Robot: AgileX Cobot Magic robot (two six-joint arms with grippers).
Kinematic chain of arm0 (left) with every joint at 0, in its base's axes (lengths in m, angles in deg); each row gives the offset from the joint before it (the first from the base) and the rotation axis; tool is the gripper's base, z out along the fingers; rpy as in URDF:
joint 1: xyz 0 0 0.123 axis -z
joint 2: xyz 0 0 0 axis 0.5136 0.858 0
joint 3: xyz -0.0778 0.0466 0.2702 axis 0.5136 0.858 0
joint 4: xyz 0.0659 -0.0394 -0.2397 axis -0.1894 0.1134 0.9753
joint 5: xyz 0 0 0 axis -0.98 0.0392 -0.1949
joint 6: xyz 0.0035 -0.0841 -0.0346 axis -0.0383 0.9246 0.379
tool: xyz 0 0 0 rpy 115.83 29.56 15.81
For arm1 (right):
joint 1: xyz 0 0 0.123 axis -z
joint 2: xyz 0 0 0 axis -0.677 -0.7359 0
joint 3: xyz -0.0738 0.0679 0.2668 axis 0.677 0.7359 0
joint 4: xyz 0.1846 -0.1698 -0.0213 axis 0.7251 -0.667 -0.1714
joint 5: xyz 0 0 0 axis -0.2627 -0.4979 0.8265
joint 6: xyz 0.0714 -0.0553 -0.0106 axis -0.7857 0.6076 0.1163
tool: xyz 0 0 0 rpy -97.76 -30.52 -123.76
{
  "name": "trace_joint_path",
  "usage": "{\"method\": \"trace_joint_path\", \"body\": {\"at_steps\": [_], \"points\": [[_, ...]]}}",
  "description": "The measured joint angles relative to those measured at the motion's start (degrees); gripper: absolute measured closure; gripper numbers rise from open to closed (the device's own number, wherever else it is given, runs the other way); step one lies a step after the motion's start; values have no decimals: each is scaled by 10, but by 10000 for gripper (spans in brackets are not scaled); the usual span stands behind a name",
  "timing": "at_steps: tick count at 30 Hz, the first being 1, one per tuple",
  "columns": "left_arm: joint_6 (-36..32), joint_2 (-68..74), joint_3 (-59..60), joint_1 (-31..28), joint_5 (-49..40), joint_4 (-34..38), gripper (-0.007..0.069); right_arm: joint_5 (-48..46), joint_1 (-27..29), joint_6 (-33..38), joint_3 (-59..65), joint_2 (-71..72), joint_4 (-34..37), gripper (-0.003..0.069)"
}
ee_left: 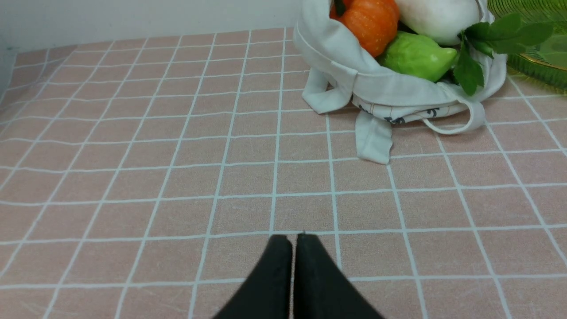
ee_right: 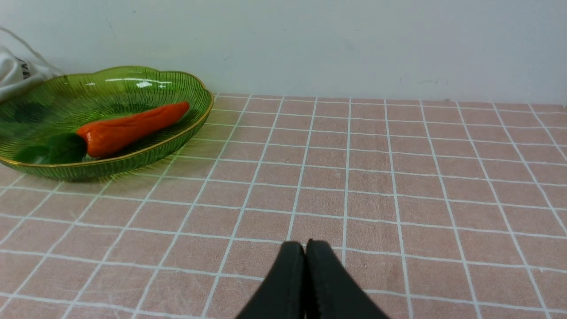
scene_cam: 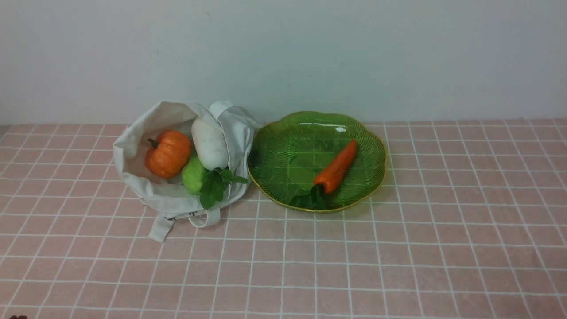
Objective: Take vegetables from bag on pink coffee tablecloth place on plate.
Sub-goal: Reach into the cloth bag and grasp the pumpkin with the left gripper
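Observation:
The off-white bag [scene_cam: 133,177] lies open on the pink tablecloth [scene_cam: 398,248]. Inside it are an orange pumpkin [scene_cam: 167,153], a white radish [scene_cam: 209,143] with green leaves and a light-green lumpy vegetable [scene_cam: 192,176]. The green plate [scene_cam: 288,146] stands right of the bag and holds an orange carrot [scene_cam: 336,167]. My left gripper [ee_left: 293,239] is shut and empty over bare cloth, well short of the bag [ee_left: 390,95]. My right gripper [ee_right: 305,246] is shut and empty over bare cloth, apart from the plate [ee_right: 133,159]. Neither gripper shows in the front view.
A pale wall [scene_cam: 283,53] runs along the table's far edge, just behind the bag and plate. The bag's strap handles [scene_cam: 160,228] trail forward onto the cloth. Pink cloth stretches wide to the right and in front.

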Motion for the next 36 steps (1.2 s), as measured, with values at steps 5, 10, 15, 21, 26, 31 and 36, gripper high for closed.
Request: {"method": "trace_joint_path", "body": {"at_steps": [5,10,15,21,26,31,36], "points": [[0,0,0,0,0,0,629,0,0,0,0,0,0,675],[0,0,0,0,0,0,629,0,0,0,0,0,0,675],[48,0,1,0,12,68,629,0,0,0,0,0,0,675],[210,0,1,0,33,356,629,0,0,0,0,0,0,675],[234,0,1,0,45,494,629,0,0,0,0,0,0,675],[198,0,-11,0,56,519,629,0,0,0,0,0,0,675],[24,8,-138,0,41,521,629,0,0,0,0,0,0,675]]}}
